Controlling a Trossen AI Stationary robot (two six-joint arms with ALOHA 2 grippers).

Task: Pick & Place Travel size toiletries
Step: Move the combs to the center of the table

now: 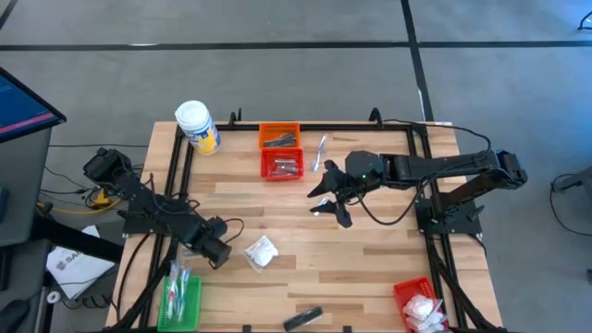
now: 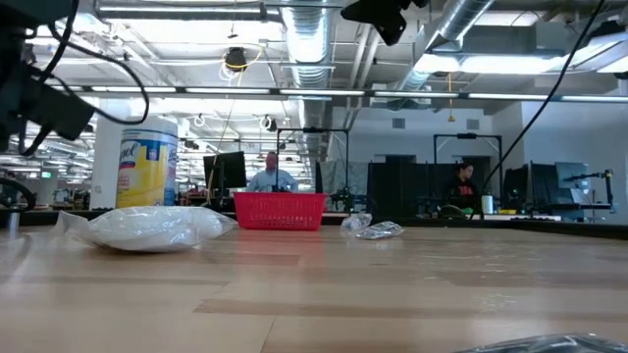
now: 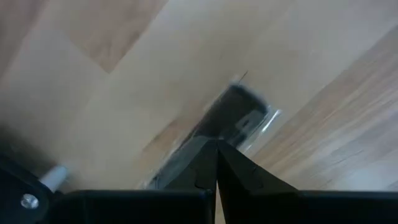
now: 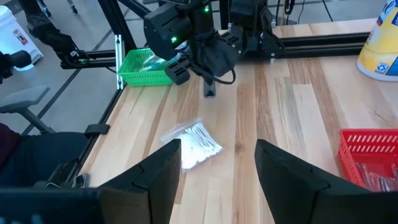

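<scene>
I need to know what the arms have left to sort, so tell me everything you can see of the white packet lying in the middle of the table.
The white packet is a small clear-plastic bag, crumpled and shiny, stuffed with what look like white cotton swabs. It lies flat on the bare wooden table, outside every basket, between the two arms. Nothing touches it: the left gripper sits shut just beside it, and the right gripper hangs open farther off. In the low view it shows as a puffy, translucent white pouch.
</scene>
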